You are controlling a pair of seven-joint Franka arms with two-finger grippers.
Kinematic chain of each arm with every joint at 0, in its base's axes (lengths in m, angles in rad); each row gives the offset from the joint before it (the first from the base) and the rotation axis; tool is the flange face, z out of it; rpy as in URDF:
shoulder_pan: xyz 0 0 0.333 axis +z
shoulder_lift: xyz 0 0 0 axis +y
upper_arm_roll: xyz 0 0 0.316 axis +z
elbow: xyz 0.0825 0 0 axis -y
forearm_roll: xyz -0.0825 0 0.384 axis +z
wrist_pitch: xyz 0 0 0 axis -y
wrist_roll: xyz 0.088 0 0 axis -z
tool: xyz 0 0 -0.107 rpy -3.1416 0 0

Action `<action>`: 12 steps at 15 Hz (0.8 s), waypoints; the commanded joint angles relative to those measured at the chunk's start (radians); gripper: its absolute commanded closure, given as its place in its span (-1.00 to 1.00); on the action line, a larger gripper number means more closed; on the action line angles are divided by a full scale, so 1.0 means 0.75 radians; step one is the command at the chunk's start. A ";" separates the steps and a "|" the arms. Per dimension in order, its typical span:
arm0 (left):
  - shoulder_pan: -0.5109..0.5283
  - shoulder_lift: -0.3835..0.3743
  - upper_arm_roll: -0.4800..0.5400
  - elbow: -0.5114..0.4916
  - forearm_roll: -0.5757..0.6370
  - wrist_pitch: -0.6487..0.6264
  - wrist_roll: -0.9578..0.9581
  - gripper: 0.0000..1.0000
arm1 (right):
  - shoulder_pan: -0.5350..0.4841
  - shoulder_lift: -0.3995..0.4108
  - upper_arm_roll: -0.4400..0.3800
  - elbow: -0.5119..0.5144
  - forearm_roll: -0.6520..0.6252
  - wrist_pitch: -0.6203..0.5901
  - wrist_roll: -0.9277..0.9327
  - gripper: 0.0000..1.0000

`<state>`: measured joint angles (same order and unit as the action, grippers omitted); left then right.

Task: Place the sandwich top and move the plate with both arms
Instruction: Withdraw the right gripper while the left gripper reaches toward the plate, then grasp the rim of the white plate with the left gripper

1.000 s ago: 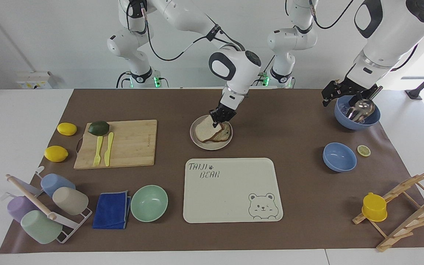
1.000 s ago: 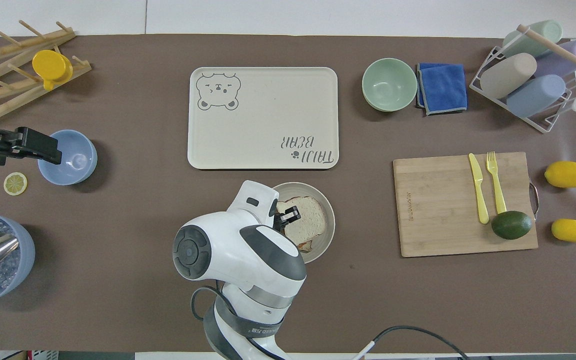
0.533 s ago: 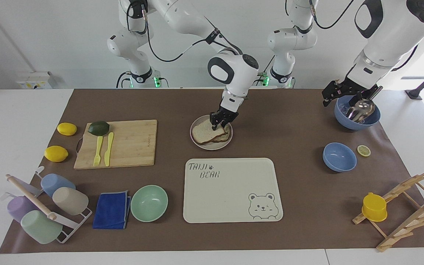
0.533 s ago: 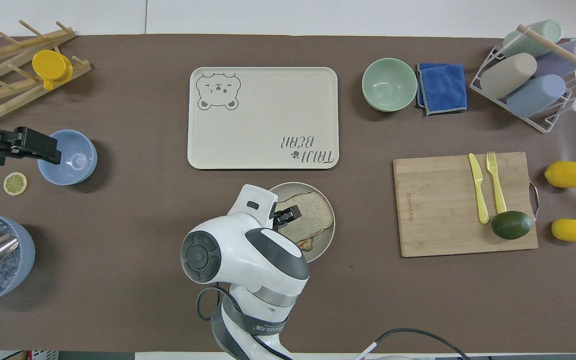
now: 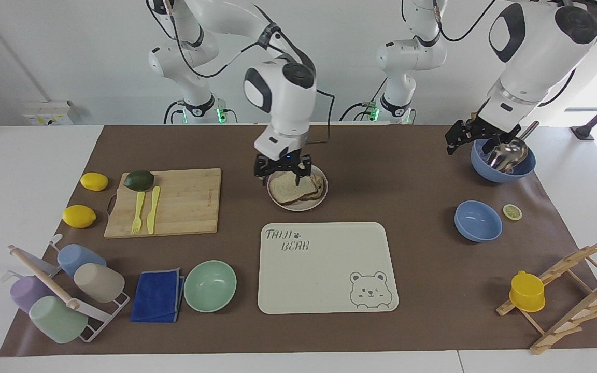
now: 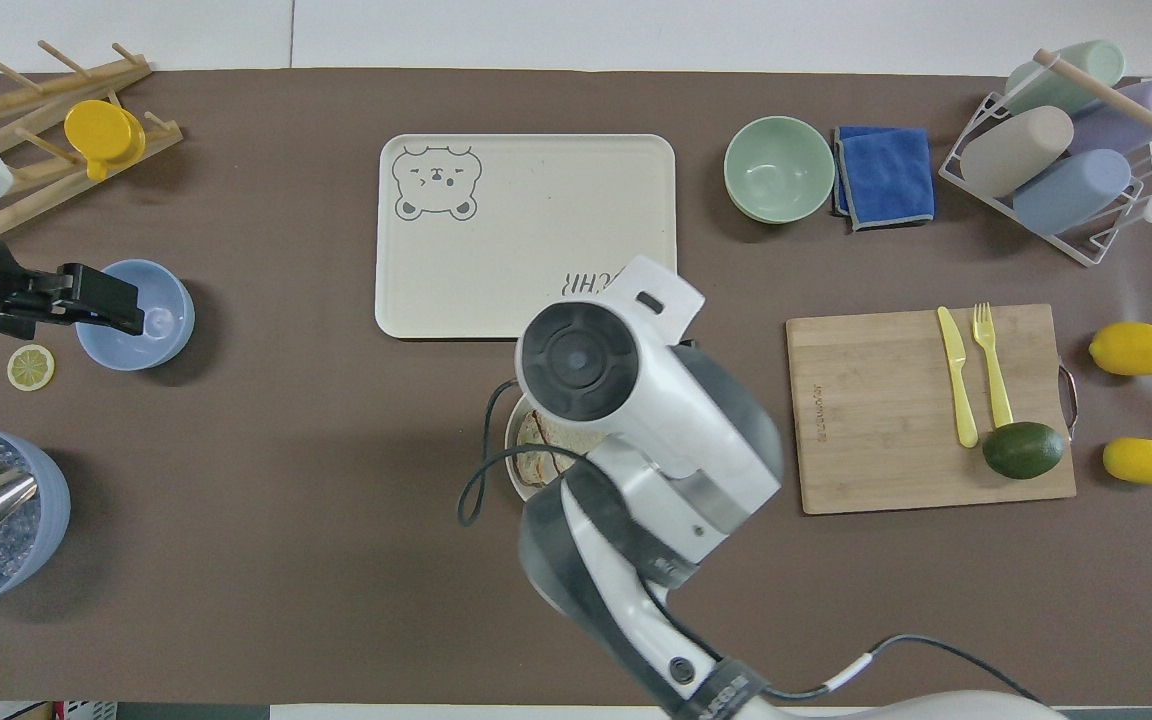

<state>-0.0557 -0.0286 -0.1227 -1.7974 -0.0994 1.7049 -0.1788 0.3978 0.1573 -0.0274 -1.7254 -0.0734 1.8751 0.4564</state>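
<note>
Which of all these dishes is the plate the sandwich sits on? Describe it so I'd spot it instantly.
Find the big cream tray with the bear drawing mid-table. Just nearer the robots sits the plate, under the right claw. Unlike the green and blue bowls, it is flat, beige-grey and holds bread slices.

Right tool (image 5: pixel 282 173) w/ fingers spread sits over plate (image 5: pixel 297 206), blocking it from above. Tray (image 5: pixel 324 269) just beside plate. Bare worktop (image 5: pixel 397 176) twd left arm's end.
</note>
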 commanded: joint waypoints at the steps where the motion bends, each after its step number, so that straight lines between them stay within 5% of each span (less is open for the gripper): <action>1: -0.146 -0.093 0.008 -0.282 -0.062 0.242 -0.162 -1.00 | -0.172 -0.131 -0.004 -0.007 0.114 -0.123 -0.188 -1.00; 6: -0.347 -0.042 0.008 -0.552 -0.189 0.661 -0.167 -1.00 | -0.201 -0.277 -0.235 0.016 0.090 -0.385 -0.520 -1.00; 12: -0.543 0.101 0.008 -0.676 -0.344 0.968 -0.163 -0.70 | -0.332 -0.255 -0.262 0.020 0.090 -0.404 -0.713 -1.00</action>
<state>-0.4293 0.0277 -0.1320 -2.2911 -0.3267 2.3855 -0.3001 0.1839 -0.0515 -0.2373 -1.7196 -0.0199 1.5744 -0.0499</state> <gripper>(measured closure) 0.115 0.000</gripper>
